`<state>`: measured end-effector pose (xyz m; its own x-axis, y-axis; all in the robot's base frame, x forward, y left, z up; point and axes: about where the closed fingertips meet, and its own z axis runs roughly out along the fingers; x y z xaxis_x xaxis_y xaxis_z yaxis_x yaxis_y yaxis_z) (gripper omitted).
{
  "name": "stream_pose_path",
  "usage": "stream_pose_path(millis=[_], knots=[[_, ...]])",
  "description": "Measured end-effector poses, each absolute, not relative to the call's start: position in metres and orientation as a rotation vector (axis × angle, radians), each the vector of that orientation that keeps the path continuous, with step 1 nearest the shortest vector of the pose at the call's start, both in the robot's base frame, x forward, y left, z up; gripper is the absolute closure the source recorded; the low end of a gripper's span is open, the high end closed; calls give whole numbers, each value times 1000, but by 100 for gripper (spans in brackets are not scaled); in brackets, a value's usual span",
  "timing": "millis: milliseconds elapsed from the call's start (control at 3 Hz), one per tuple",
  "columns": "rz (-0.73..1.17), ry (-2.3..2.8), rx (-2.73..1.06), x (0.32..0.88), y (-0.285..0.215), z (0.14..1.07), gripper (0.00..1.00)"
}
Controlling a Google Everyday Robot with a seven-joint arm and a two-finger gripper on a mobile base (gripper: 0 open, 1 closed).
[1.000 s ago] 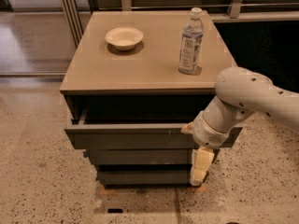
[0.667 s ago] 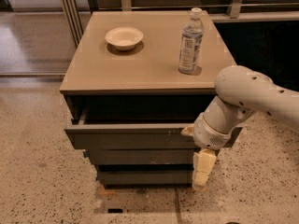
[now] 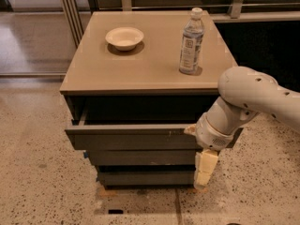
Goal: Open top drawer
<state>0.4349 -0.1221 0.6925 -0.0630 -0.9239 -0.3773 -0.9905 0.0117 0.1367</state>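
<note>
Top drawer (image 3: 131,137) is sitting partway out of the cabinet (image 3: 93,74), scratched front facing the camera. The gripper (image 3: 206,168) hangs pointing down off the drawer's right end, in front of the lower drawer fronts, so the drawer front is at its 10 o'clock. The gripper's open.

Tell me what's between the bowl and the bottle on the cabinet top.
Nothing: in the camera view, the cabinet top between the bowl and the bottle is bare. The pincer hangs below the right end of the open top drawer.
</note>
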Motion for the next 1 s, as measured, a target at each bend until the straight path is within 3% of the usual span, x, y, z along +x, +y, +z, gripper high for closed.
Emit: stream_pose_path(millis=[667, 1000], knots=[[326, 2019, -1979, 481, -128, 700, 0], [331, 2016, -1971, 501, -131, 687, 0]])
